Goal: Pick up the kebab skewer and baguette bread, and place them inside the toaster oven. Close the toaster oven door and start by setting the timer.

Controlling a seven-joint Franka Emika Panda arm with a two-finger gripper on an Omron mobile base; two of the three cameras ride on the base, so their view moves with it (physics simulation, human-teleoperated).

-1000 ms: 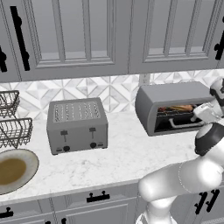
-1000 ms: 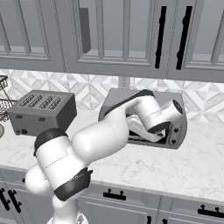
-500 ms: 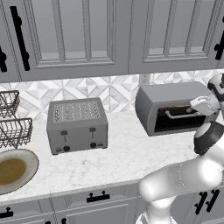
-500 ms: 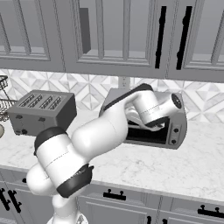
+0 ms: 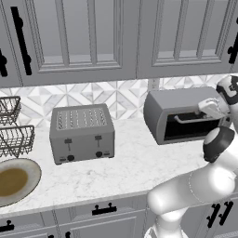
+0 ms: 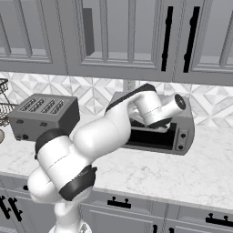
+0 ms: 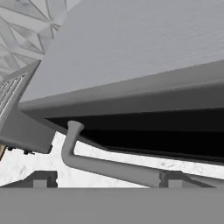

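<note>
A white marble counter (image 5: 125,169) is being backed by a geometric grey-white tiled wall (image 5: 107,95). Grey panelled upper cabinets (image 5: 83,37) with black bar handles (image 5: 22,39) are being shown above, grey drawers (image 6: 123,214) below.

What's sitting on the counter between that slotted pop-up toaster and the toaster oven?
Nothing. In the left base view, the stretch of white marble counter between the pop-up toaster and the toaster oven is bare.
</note>
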